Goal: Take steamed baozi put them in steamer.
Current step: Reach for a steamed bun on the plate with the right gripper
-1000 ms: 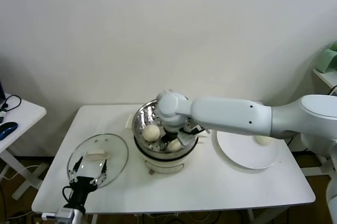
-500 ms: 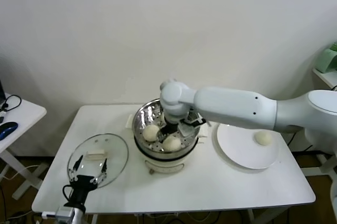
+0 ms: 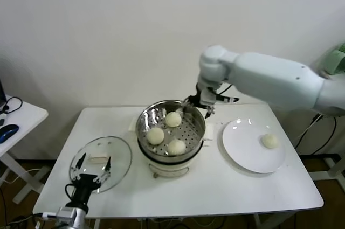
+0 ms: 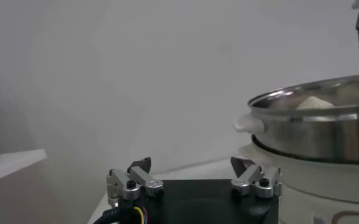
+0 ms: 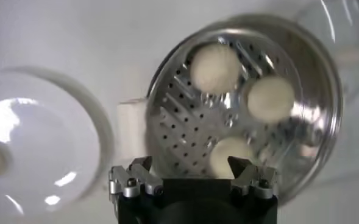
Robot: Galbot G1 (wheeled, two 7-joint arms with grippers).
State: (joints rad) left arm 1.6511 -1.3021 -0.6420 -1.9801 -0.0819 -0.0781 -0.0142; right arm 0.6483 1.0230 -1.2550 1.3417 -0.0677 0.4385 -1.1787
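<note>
The steel steamer basket [image 3: 148, 117] stands on its white cooker base in the table's middle and holds three cream-white baozi [image 3: 173, 119], [image 3: 155, 135], [image 3: 176, 146]. They also show in the right wrist view [image 5: 214, 67]. A fourth baozi [image 3: 269, 140] lies on the white plate [image 3: 245, 151] to the right. My right gripper [image 3: 200, 103] is open and empty, raised above the steamer's far right rim. My left gripper [image 3: 90, 166] is open and empty, low at the table's front left over the glass lid; its wrist view shows the steamer [image 4: 325, 128] from the side.
A flat glass lid [image 3: 119, 153] lies on the table left of the steamer. A small side table [image 3: 21, 116] with cables stands at the far left. A green object [image 3: 337, 59] sits at the right edge.
My right gripper let go of a baozi in the steamer, then rose and moved back and right out of the basket. The basket now shows three baozi. The left arm barely moved.
</note>
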